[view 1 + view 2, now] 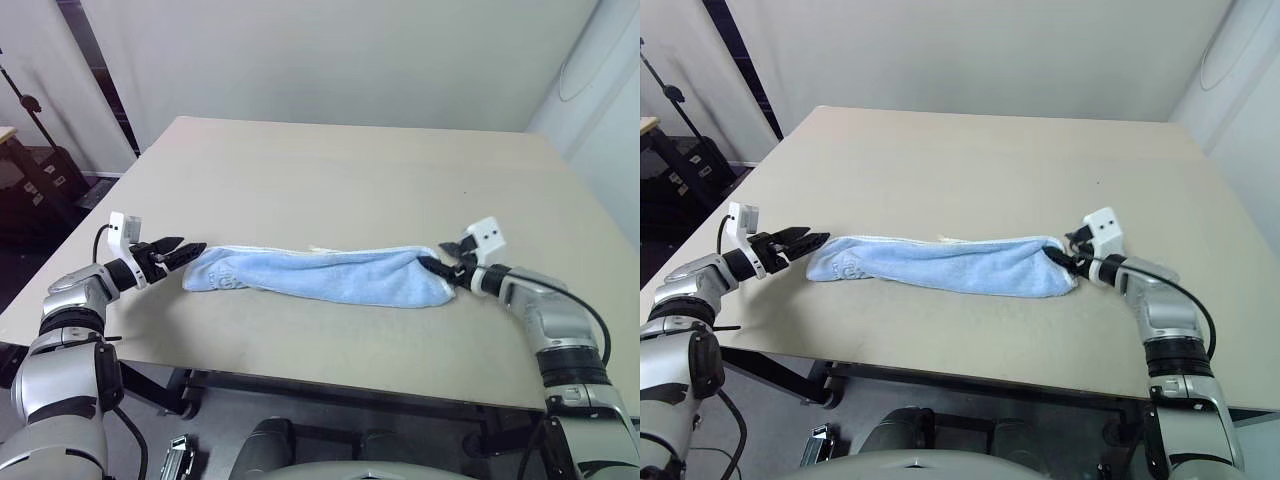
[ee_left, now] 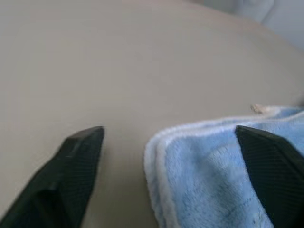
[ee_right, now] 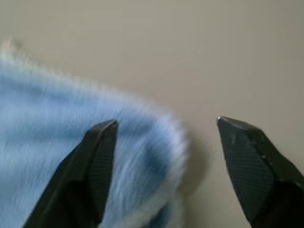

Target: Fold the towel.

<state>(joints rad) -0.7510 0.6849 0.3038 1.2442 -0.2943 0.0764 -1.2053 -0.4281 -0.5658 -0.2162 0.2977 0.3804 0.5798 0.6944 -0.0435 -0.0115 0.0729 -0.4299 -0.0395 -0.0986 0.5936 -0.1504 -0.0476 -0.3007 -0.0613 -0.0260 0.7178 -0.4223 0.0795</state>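
At either end of the folded strip, the jaws stand spread: the left gripper (image 1: 192, 249) hangs level just off the near-left end of the towel (image 1: 320, 274), one finger over the cloth and one over bare counter (image 1: 340, 170), while the right gripper (image 1: 1068, 256) straddles the opposite end, one finger (image 3: 97, 156) resting against the pile and the other clear of it. Neither pair pinches anything. Between them the towel lies as a long, narrow, light-blue band across the near half of the counter, its white stitched border showing along the far edge and doubled at the left end (image 2: 159, 156), a faint dark mark near that end. Judged from this layout, the fold in hand is complete and a further fold end-to-end remains. Risks: jaws closing on only the upper layer would peel the band open; a finger snagged in the terry could drag the end askew on withdrawal; unequal lifts would twist the strip; the near counter edge lies close enough for a pulled end to slide off.
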